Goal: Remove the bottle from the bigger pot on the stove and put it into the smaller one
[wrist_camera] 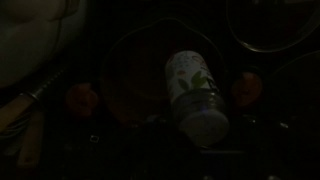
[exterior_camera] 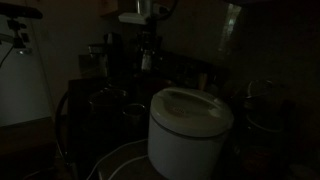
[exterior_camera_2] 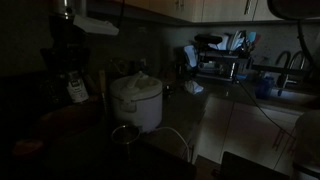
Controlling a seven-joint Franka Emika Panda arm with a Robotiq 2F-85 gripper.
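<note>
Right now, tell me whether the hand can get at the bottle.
It already has. In the wrist view the bottle is held above the lidless pot. The hand is closed on the bottle.

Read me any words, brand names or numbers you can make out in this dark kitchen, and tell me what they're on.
None can be read: all three pictures are very dark.
On the pale cylindrical bottle with a green leaf print: label too blurred, no lettering legible.
On the white round rice cooker: no marking that can be made out.
</note>
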